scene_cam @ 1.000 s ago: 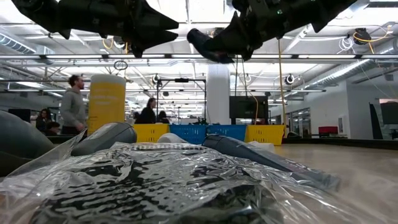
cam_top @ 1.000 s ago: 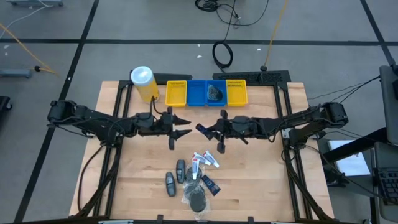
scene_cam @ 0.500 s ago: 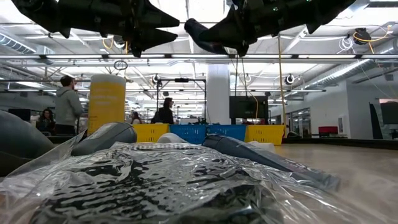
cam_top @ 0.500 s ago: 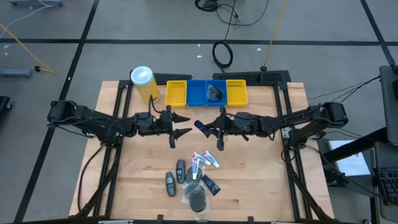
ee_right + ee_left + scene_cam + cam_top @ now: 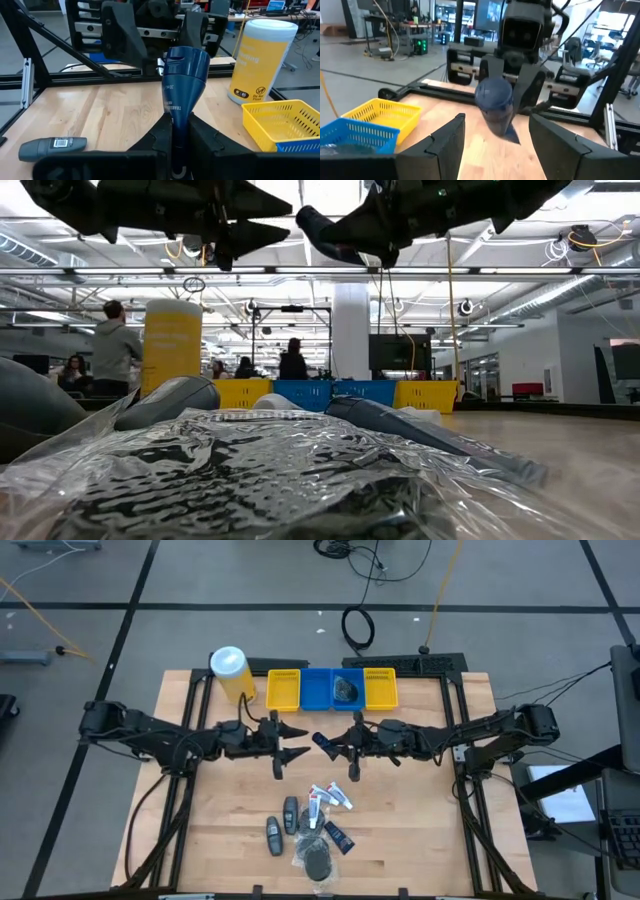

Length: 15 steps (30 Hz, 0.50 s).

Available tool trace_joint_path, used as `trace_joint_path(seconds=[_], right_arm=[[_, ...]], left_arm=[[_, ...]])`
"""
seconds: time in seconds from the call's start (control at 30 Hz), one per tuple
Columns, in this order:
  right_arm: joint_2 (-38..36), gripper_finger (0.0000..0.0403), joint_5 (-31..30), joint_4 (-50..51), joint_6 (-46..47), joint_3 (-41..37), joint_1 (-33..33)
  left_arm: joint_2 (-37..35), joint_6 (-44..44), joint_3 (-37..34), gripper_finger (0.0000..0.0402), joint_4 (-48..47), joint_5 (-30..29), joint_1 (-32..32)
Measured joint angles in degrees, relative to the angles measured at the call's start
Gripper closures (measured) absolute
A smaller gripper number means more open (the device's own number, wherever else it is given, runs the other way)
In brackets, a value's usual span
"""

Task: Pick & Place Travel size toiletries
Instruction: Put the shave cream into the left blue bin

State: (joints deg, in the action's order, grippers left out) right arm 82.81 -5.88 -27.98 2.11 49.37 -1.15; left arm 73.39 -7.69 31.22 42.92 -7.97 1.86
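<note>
Since a second ago, our right gripper (image 5: 337,747) has been carrying its dark blue tube (image 5: 322,745) a little closer to our left gripper (image 5: 298,740), and the left fingers have been spreading wider. We are holding the tube by its flat tail, the right fingers clamped tight on it, cap end pointing toward the left arm, above the middle of the table (image 5: 420,840). Our left gripper is waiting just beside it with its fingers apart and nothing between them; in the left wrist view the tube's round cap (image 5: 493,95) is hanging just ahead of the gap. We judge that we are in the middle of a handover, or else carrying the tube to the bins. The remaining toiletries (image 5: 310,828) are lying in a cluster near the front edge, well apart from both grippers, and the blue bin (image 5: 322,691) at the back is already holding one dark item. Next, the cap end needs to come squarely between the left fingers before they close, and the right fingers should let go only after that.
</note>
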Motion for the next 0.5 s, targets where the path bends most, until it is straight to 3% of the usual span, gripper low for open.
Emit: trace_joint_path(seconds=[0.2, 0.5], right_arm=[[0.0, 0.0376, 0.0, 0.2, 0.0, 0.0, 0.0], [0.0, 0.0376, 0.0, 1.6, 0.2, 0.0, 0.0]], left_arm=[[5.3, 1.6, 1.9, 0.0178, 3.6, 0.3, 0.0], [7.9, 5.0, 5.9, 0.0179, 2.8, 0.5, -0.3]])
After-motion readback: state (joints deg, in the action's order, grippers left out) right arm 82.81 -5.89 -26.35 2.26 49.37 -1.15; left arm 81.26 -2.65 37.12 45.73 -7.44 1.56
